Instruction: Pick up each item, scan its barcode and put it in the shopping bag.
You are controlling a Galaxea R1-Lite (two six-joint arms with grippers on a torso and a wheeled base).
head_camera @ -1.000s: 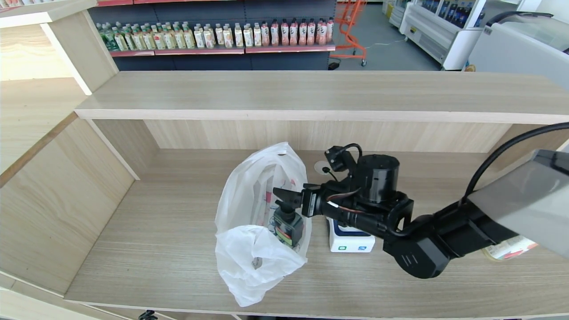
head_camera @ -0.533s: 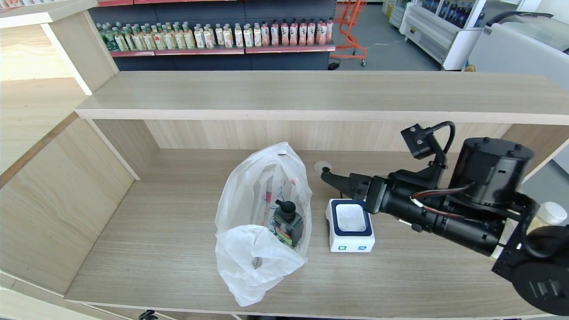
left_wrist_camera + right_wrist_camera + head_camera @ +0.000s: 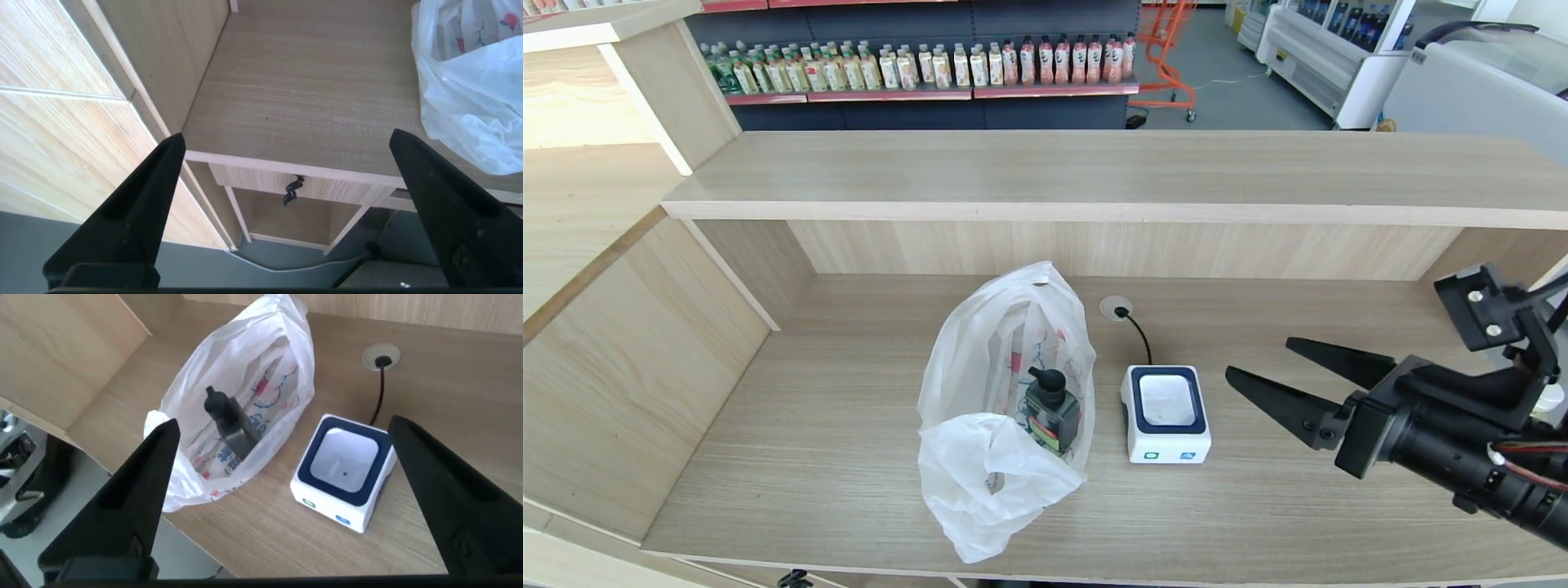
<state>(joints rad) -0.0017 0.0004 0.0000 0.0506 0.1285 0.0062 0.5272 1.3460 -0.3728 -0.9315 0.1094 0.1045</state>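
Note:
A white plastic shopping bag stands open on the wooden counter, also in the right wrist view as the bag. Inside it sits a dark bottle with a black pump cap, the same bottle in the right wrist view. To the bag's right is the white barcode scanner with a blue-rimmed window, also the scanner. My right gripper hangs open and empty to the right of the scanner. My left gripper is open and empty, off the counter's front left corner, with the bag's edge nearby.
A black cable runs from the scanner to a grommet hole in the counter. A raised wooden ledge backs the counter and a side wall closes its left end. A pale item with a light cap sits behind the right arm.
My right gripper let go of the pump bottle in the bag, then drew back to the right past the scanner, and now stands wide open. The bottle stays in the bag.

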